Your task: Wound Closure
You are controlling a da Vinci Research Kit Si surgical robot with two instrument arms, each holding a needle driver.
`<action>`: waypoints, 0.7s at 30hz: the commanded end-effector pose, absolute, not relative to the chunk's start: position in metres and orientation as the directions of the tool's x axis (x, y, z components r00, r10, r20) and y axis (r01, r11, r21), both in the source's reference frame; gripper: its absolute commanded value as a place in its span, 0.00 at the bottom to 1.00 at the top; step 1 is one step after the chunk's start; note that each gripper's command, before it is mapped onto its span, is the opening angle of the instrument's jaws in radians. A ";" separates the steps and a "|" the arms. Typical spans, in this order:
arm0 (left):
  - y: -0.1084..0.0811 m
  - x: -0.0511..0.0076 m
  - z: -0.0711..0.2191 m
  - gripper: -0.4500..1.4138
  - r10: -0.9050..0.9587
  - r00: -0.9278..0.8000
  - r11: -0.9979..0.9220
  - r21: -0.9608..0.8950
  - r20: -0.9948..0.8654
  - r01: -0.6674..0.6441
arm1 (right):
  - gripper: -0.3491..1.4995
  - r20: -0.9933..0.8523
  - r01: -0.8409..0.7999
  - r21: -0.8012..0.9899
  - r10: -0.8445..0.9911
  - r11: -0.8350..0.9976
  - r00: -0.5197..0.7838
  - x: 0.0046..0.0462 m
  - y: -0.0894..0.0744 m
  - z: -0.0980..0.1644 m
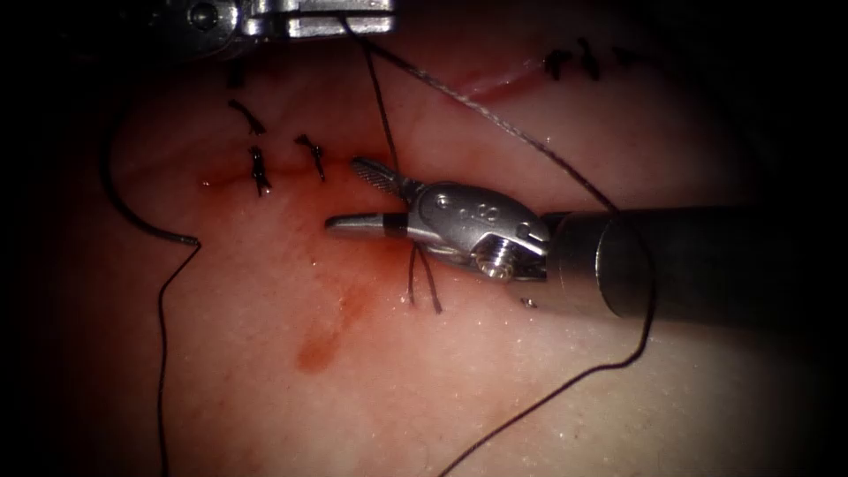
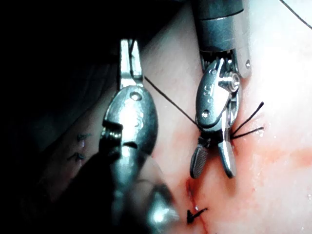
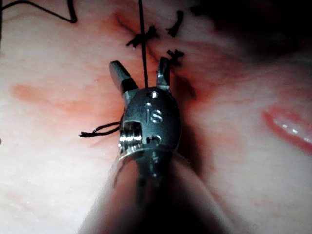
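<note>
The right arm's silver needle driver (image 1: 358, 194) is seen with jaws spread, empty, astride the taut dark suture thread (image 1: 382, 106) clamped by the left arm's steel tool (image 1: 353, 25), while the thin curved needle (image 1: 132, 208) lies loose on the pale tissue (image 1: 530, 389) left of the cut (image 1: 291, 177); thread is best kept centred between the blades.

The right hand (image 1: 353, 194) lay over the tissue (image 1: 530, 389) with its jaws apart, the taut thread (image 1: 382, 115) running between them up to the left hand (image 1: 291, 22), which gripped it at the top edge. A second strand (image 1: 512, 132) crossed diagonally above the right shaft. Left of the jaws stood knotted stitches (image 1: 258, 170) along the cut (image 1: 230, 181); cut ends (image 1: 424, 283) stuck up below the wrist. The needle (image 1: 132, 208) curved at far left, its thread trailing down. Open tissue lay lower centre, around the red fluid (image 1: 318, 349).
</note>
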State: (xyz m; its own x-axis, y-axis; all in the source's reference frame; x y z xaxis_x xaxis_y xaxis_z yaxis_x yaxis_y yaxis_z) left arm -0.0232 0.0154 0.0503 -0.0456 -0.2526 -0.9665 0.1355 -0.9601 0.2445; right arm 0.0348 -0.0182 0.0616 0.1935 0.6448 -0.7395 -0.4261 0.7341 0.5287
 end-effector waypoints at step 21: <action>0.015 -0.0247 0.048 0.00 -0.288 -0.022 -0.949 0.282 -0.958 0.142 | 0.99 -0.830 -0.543 0.376 0.534 0.750 0.162 0.0257 -0.014 0.056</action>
State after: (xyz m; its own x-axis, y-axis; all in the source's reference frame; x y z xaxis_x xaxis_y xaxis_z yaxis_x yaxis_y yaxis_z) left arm -0.0243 0.0147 0.0477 -0.0217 -0.2859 -0.9580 0.1429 -0.9493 0.2801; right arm 0.0250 -0.0148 0.0559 0.1633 0.5325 -0.8305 -0.5406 0.7525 0.3762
